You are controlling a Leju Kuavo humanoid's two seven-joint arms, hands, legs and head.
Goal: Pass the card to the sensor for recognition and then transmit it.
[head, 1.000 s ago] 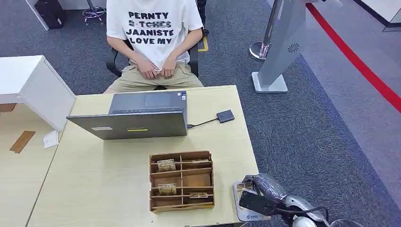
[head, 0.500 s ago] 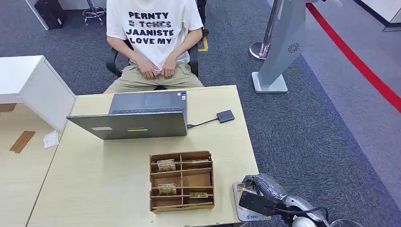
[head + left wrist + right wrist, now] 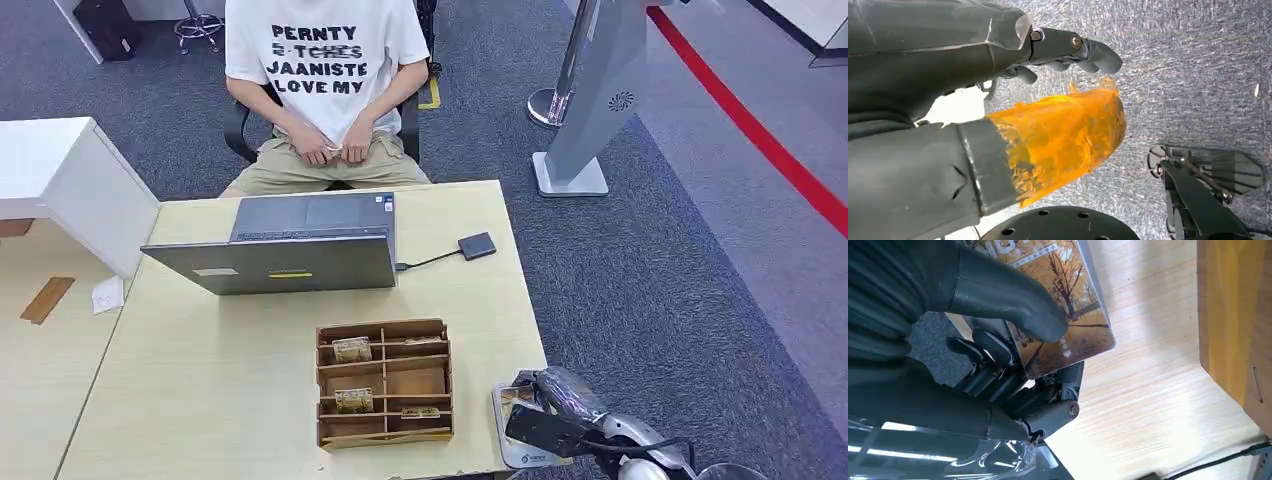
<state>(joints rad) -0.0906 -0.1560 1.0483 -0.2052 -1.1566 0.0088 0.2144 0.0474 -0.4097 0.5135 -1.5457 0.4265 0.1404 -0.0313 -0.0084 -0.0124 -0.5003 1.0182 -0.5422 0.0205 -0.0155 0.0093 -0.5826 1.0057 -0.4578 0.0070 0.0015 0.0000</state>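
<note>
My right hand (image 3: 562, 412) hangs at the table's front right corner and holds a card (image 3: 506, 428) over the edge. In the right wrist view the thumb (image 3: 1003, 295) presses on the card's (image 3: 1075, 320) face, a picture of autumn trees, with the fingers (image 3: 1048, 400) curled underneath. The sensor (image 3: 477, 245), a small dark square pad on a cable, lies on the far right of the table, well beyond the card. My left hand (image 3: 1048, 100) hangs over grey carpet with nothing in it, its thumb wrapped in orange tape and standing apart from the fingers.
A wooden divider box (image 3: 384, 382) with cards in several slots stands just left of my right hand. An open laptop (image 3: 290, 245) sits behind it. A person (image 3: 325, 70) sits at the far side, hands in lap. A white cabinet (image 3: 70, 185) stands at the left.
</note>
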